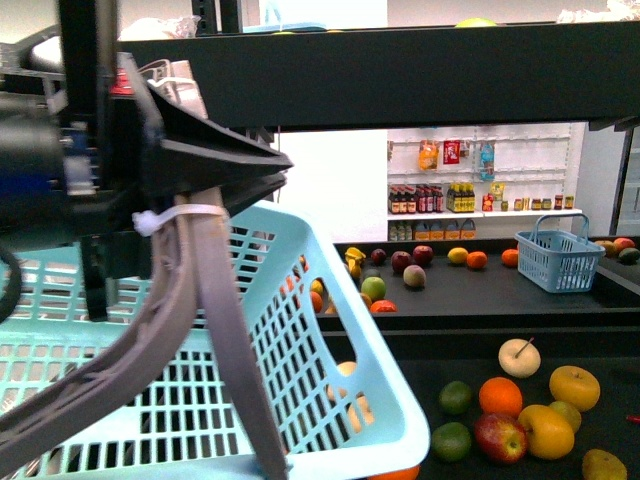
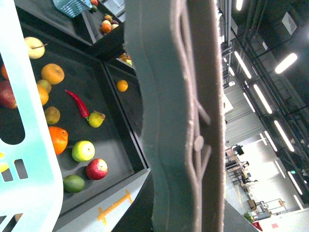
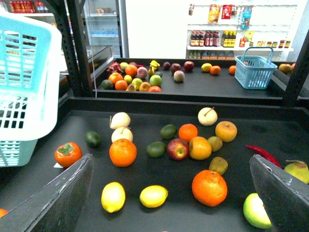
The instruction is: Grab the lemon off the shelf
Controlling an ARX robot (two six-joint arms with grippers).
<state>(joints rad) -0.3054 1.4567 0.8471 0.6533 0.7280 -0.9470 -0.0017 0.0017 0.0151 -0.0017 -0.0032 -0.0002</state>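
Only my right wrist view fully shows the lemon (image 3: 153,196) on the shelf (image 3: 270,130), my right gripper (image 3: 171,164) spread apart near it; it lies below the front view's bottom edge.

light-blue basket (image 1: 300,345), red chilli (image 3: 263,153), orange (image 3: 122,152)

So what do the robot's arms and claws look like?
The left arm is chunky and black, with a bit of blue. The left gripper is black and narrows to a point, like a beak, with a white zip tie just below. The right gripper has two flat, dark grey fingers with slanted edges.
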